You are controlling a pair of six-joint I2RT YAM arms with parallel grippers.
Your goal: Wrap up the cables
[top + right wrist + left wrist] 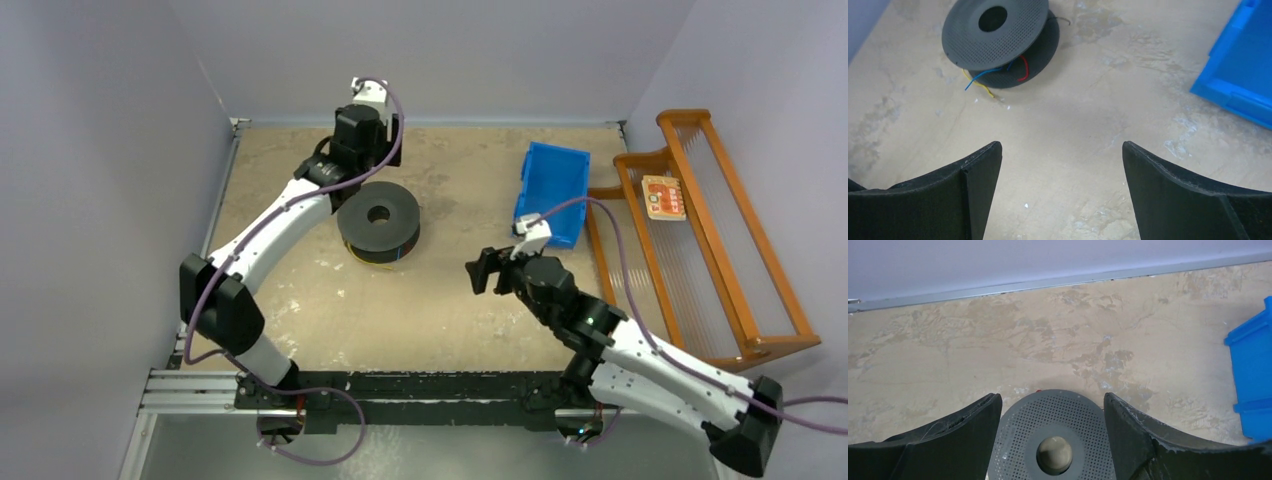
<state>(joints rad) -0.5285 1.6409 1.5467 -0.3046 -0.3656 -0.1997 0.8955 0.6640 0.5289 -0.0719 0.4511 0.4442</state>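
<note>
**A:** Where are the cables?

**B:** Mostly on the black spool, which lies flat on the bench. Short red, yellow and blue ends poke out between the flanges on the side facing my right arm, and a thin black strand curls out on the far side.

**A:** And the pincers?

**B:** Both are spread wide and hold nothing. My left pincer hangs over the spool, well above the top flange. It isn't touching. My right pincer is well apart from the spool and faces those loose ends.

**A:** What worries you?

**B:** The strands are far thinner than a finger, so I think a pinch could close on nothing, or catch only one colour. If my left arm presses off-centre, the spool may tip or skid toward the blue bin. If I tug an end sideways, I could unwind turns rather than tuck them in.
</note>
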